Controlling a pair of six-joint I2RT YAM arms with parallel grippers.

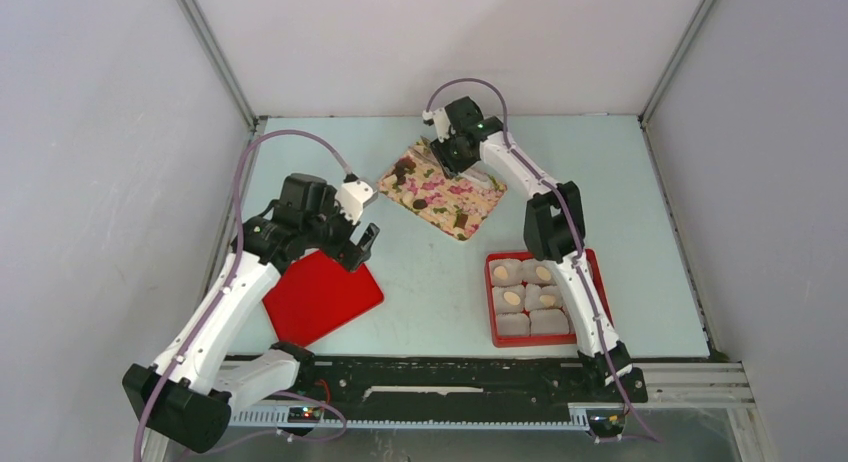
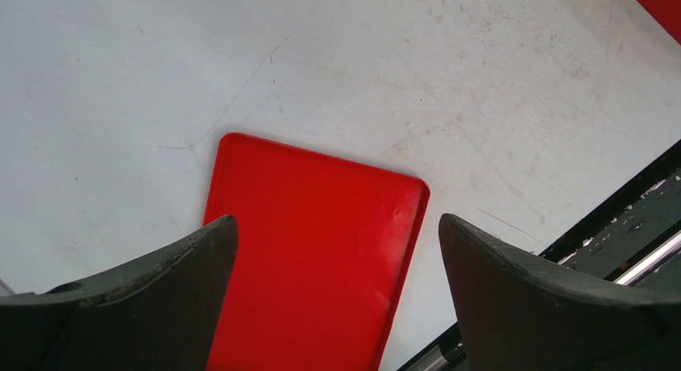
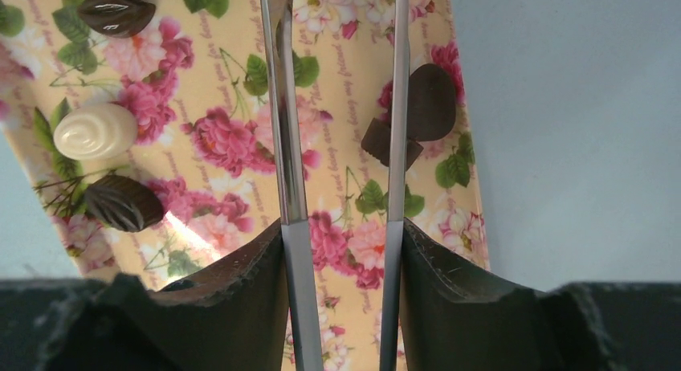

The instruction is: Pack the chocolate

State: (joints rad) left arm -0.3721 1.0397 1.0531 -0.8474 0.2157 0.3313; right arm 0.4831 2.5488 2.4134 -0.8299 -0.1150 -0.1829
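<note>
While the left gripper (image 2: 337, 222) hangs above the red lid (image 2: 313, 250) with its jaws spread wide and nothing in them, the work is on the other side of the table (image 1: 430, 272). The lid lies flat toward the near left corner, not on anything. Toward the near right corner sits the red box (image 1: 489, 307) with white paper cups (image 1: 513, 325) in three rows. Four of the farther cups each carry a pale piece of chocolate (image 1: 512, 298). The cups nearest the edge look empty, though the right arm crosses part of that side. Farther off, about midway along the far edge and set at an angle, lies the flowered tray (image 3: 225, 74) with the loose pieces: a cream swirl (image 3: 95, 132) and several dark pieces (image 3: 120, 202), some of them touching each other. Over that tray the right gripper (image 3: 341, 234) presses its fingers on a pair of metal tongs (image 3: 289, 146). The blades stand a little apart, with mostly tray pattern showing between them. One dark lump (image 3: 434, 98) lies just beside the right blade and partly behind it, and it does not look pinched. I judge the packing partly done: several cups are left to fill, and then the lid goes on the box.
</note>
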